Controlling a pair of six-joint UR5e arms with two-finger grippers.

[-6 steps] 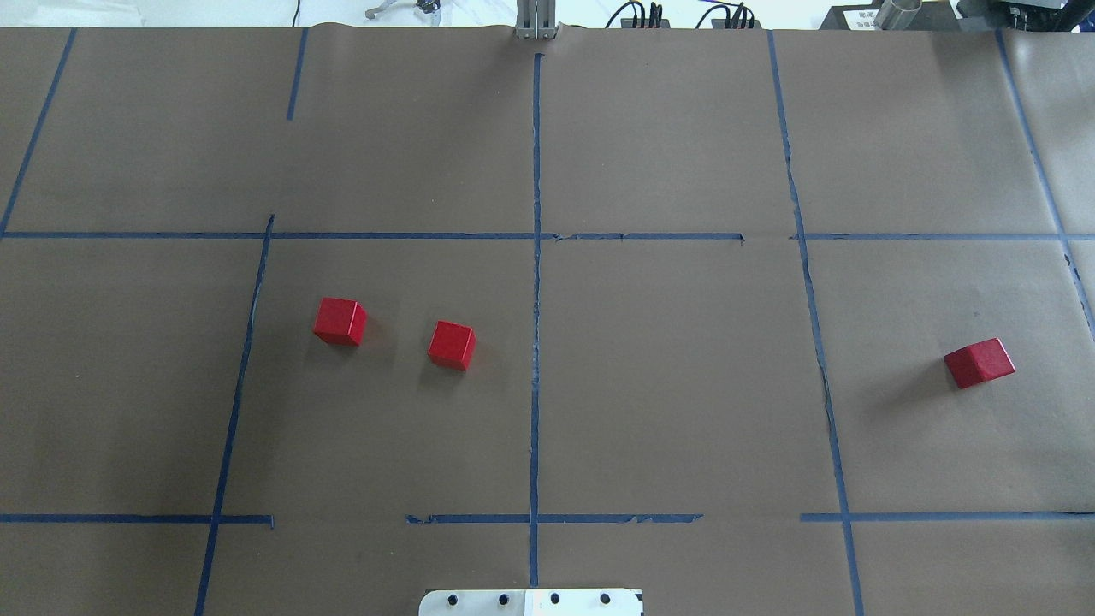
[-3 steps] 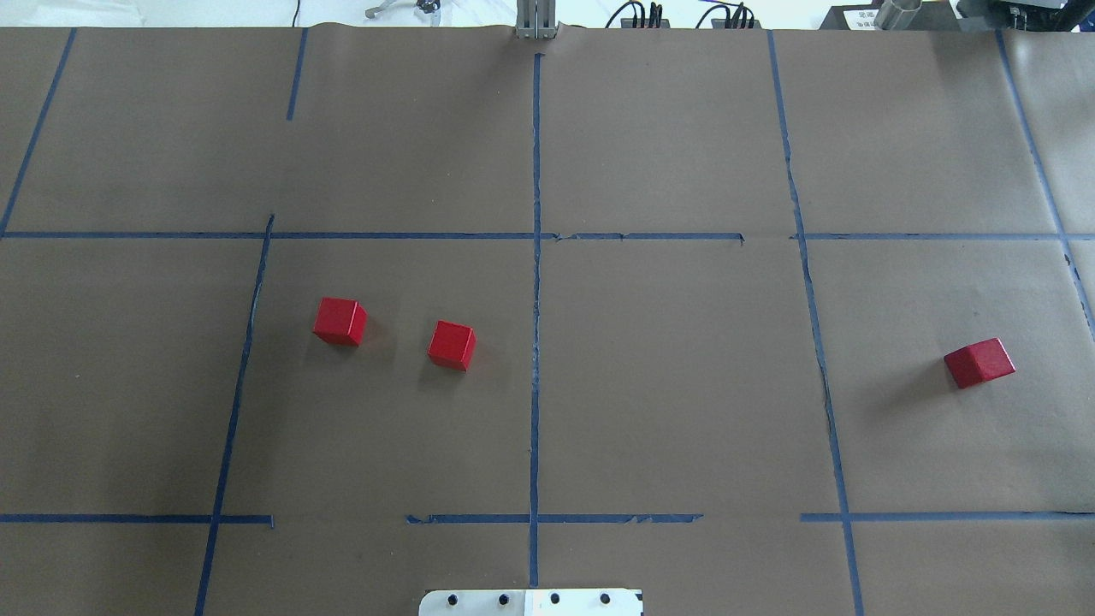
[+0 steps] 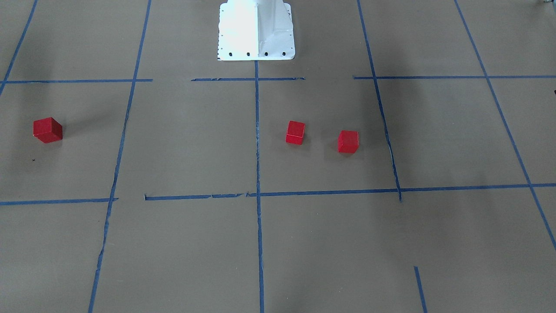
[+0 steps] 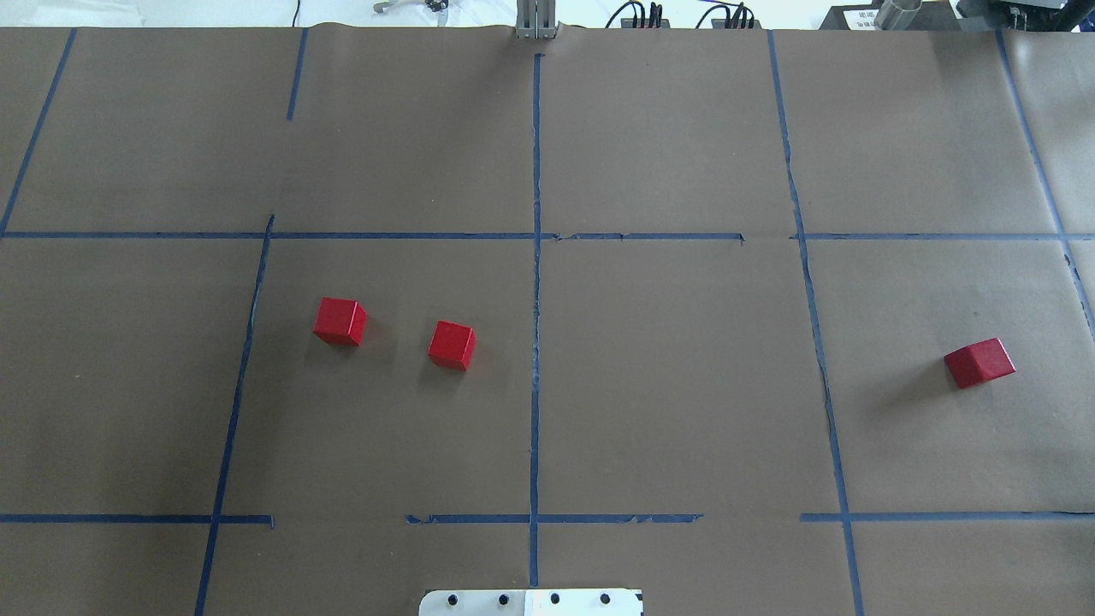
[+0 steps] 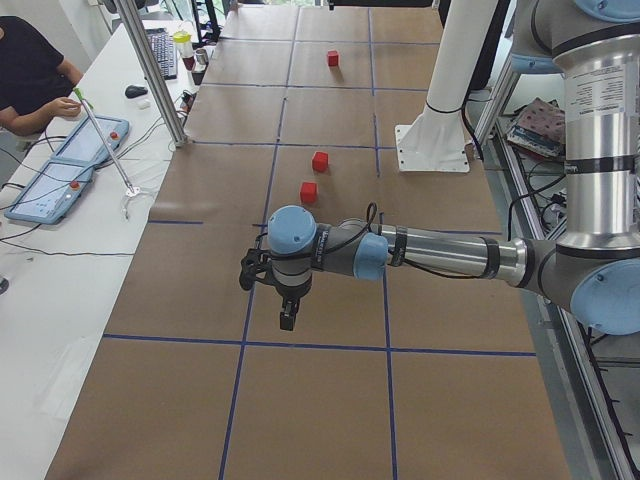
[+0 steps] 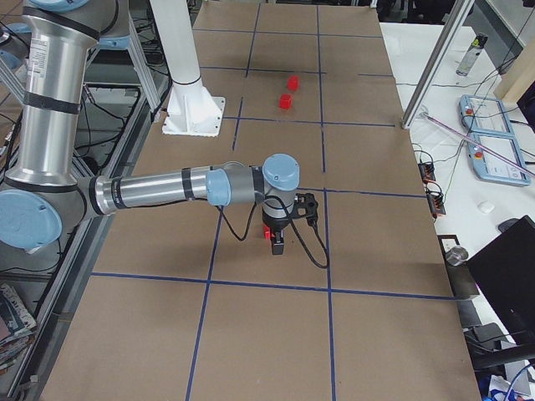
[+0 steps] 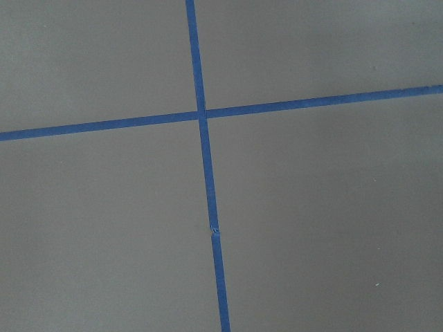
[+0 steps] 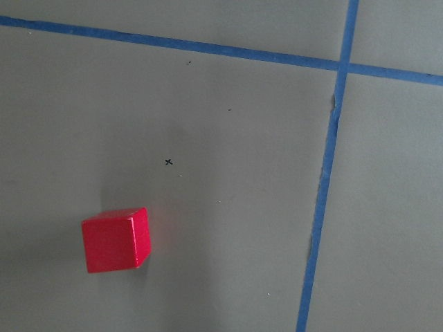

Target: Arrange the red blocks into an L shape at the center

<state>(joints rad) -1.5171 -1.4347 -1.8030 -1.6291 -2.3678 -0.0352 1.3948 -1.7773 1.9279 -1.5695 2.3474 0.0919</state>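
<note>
Three red blocks lie apart on the brown paper. Two sit left of the centre line in the overhead view, one (image 4: 340, 322) and another (image 4: 452, 346); they also show in the front view (image 3: 348, 141) (image 3: 295, 132). The third (image 4: 979, 363) lies far right, and shows in the right wrist view (image 8: 115, 241). My right gripper (image 6: 276, 242) hangs high, nearer the camera than this block, in the exterior right view. My left gripper (image 5: 287, 318) hangs over bare paper, nearer the camera than the two blocks (image 5: 309, 191). I cannot tell whether either gripper is open or shut.
Blue tape lines (image 4: 535, 282) divide the paper into squares. The white robot base (image 3: 255, 29) stands at the table's near middle edge. An operator (image 5: 30, 75) sits at a side table with tablets. The left wrist view shows only a tape crossing (image 7: 202, 115).
</note>
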